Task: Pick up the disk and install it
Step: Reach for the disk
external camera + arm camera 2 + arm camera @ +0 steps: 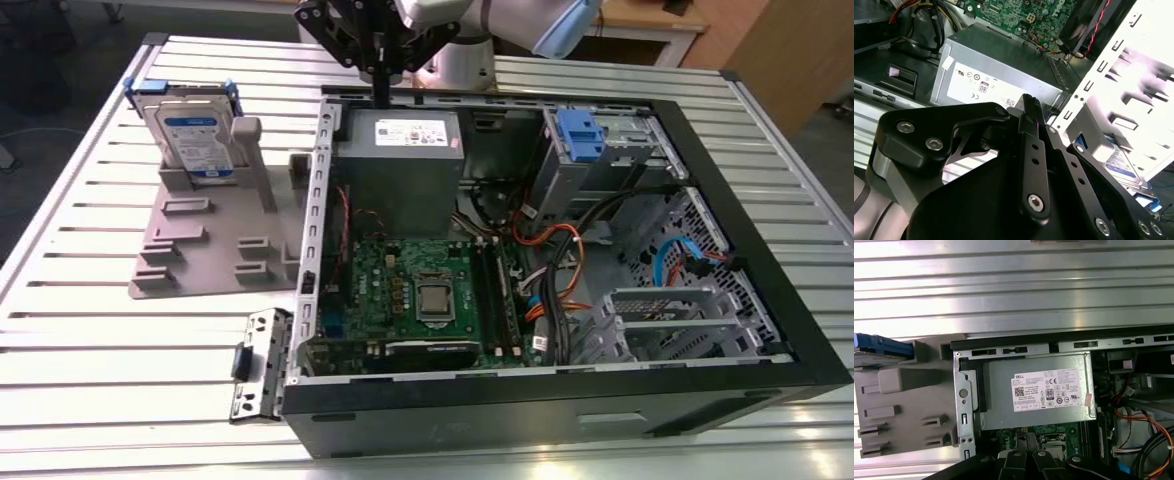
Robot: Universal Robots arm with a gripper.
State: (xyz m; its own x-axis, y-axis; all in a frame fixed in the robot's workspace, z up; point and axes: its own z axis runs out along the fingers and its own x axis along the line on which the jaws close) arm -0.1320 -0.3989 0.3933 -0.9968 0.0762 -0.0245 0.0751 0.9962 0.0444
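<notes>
The disk (198, 135) stands upright in a grey plastic holder (214, 245) on the table, at the exterior view's left of the open computer case (767, 300). Blue rails frame its blue-and-white label. In the second wrist view the disk (1121, 162) lies beyond the case wall, and in the first wrist view its blue rail (879, 345) pokes up at the holder's edge. My gripper (382, 98) hangs over the case's back rim by the power supply, well apart from the disk. Its black fingers (1030, 102) are pressed together, shut on nothing.
The grey power-supply box (398, 150) with a white sticker sits directly under the gripper. A grey drive cage with a blue tab (578, 130) fills the case's far right corner. Cables and the green motherboard (420, 290) lie inside. A loose metal bracket (260, 365) rests beside the case.
</notes>
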